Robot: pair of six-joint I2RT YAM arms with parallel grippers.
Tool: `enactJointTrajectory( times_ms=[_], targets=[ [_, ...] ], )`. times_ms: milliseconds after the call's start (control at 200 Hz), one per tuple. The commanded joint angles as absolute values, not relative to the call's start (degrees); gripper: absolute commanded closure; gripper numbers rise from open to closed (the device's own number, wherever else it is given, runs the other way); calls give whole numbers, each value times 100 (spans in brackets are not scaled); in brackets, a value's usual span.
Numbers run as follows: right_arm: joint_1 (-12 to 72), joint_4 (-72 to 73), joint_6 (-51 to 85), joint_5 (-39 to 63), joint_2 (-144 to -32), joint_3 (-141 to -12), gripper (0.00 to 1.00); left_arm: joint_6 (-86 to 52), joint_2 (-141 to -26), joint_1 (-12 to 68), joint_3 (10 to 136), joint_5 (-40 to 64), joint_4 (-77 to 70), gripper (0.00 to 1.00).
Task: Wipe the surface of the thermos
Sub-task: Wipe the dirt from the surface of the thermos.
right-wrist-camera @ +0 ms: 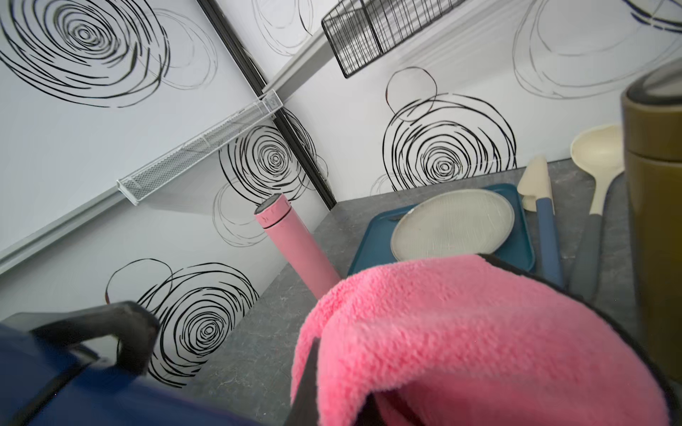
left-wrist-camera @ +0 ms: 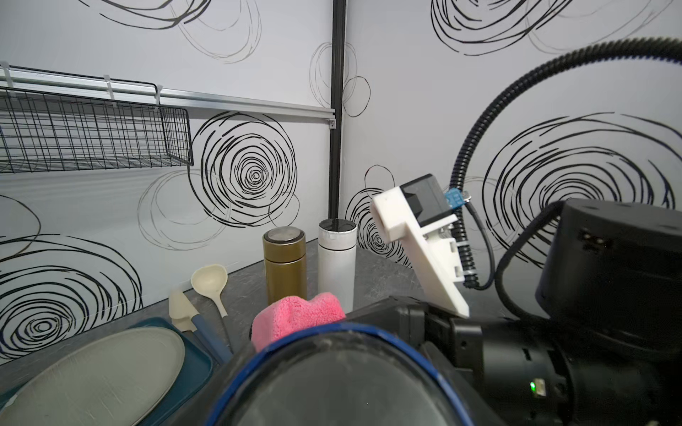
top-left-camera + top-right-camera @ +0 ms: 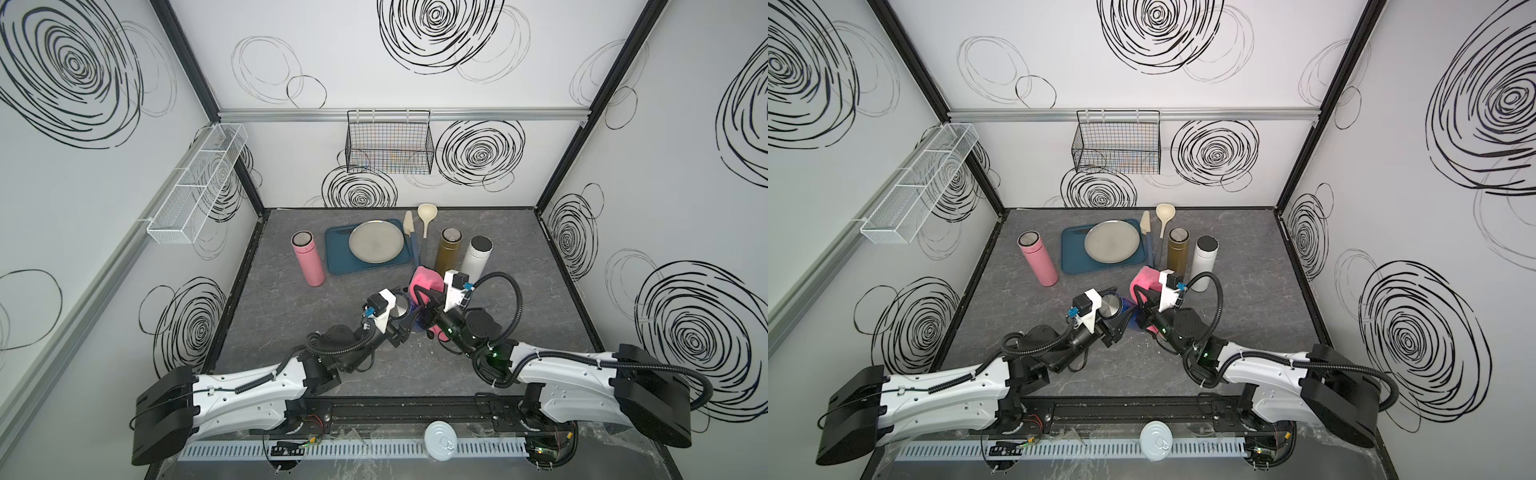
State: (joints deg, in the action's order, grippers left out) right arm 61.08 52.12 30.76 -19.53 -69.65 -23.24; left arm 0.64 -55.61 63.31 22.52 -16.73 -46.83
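Left gripper [image 3: 1120,323] clamped tight around blue thermos [image 3: 401,306], mid-table, nearer than gold flask [image 3: 449,249]. Right gripper [image 3: 425,306] pinched closed on pink cloth [image 3: 424,279], just right of thermos; contact unclear. Judgement: hold left clamp firm against twist, press cloth lightly on the wall, stroke lid to base, then rotate to reach the strip under the jaws. Mind gold flask behind cloth.

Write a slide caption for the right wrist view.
A pink cloth beside the blue thermos; plate on teal tray and pink thermos behind.
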Motion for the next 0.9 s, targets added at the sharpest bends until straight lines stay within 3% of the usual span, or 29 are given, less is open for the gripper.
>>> enactJointTrajectory(
  times_ms=[0,260,590,891],
  targets=[
    [6161,5385,3323,-1711,-6899,-2192,100,162,-5346,6368,2287,-1188,-6579,100],
    [6197,5120,3059,-1416,-6164,-2350,100,280,-5213,6316,1815,-991,-7381,100],
    [6020,5864,3856,-1291,-7561,-1970,100,285,-4917,6310,1698,-677,-7367,100],
    [6126,4559,2896,-1482,-5906,-2531,100,996,-4996,6302,1606,-541,-7408,100]
  ],
)
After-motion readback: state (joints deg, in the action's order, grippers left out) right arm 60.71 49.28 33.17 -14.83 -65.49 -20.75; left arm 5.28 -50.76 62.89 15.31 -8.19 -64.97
